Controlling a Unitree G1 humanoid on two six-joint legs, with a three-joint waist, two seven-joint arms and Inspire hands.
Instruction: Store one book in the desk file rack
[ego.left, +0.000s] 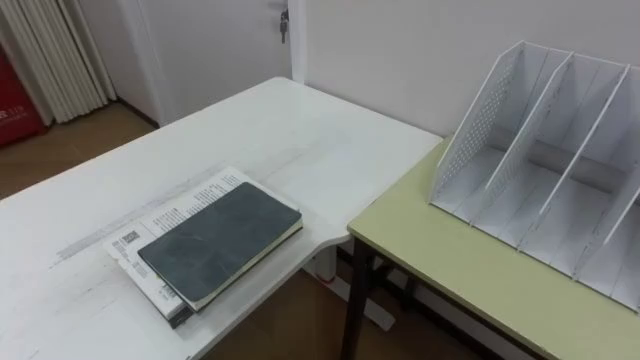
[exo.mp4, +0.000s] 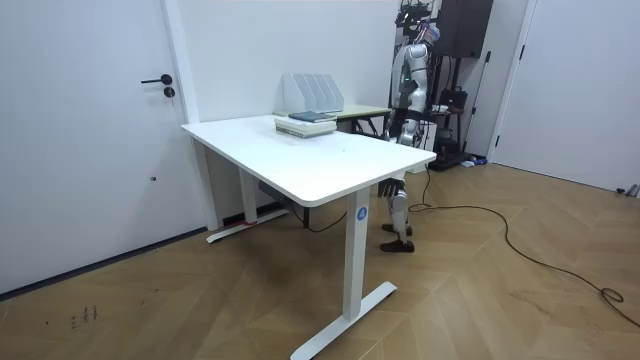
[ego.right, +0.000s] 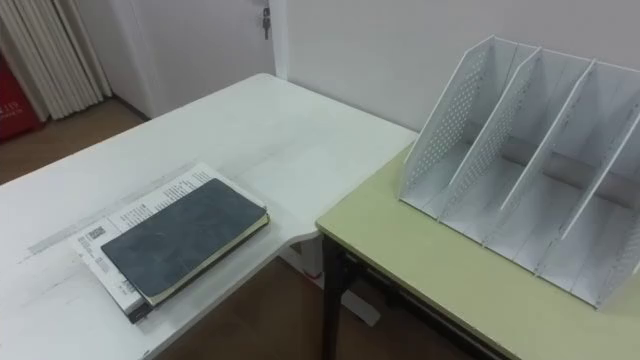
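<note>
Dark book (ego.left: 220, 243) lies flat on a printed stack (ego.left: 160, 215) on the white table (ego.left: 250, 130), at 8 o'clock. File rack (ego.left: 545, 150) stands on the green desk (ego.left: 450, 270) at 2 o'clock, well apart from the book. Robot stands beside the desk. Hands (exo.mp4: 400, 122): cannot tell whether open or holding anything.

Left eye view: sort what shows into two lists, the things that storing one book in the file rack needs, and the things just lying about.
Belongs to the job:
dark book, top of the stack
white file rack, slots empty

Just about:
printed book beneath the dark one
white desk
green desk
door
curtain
</note>
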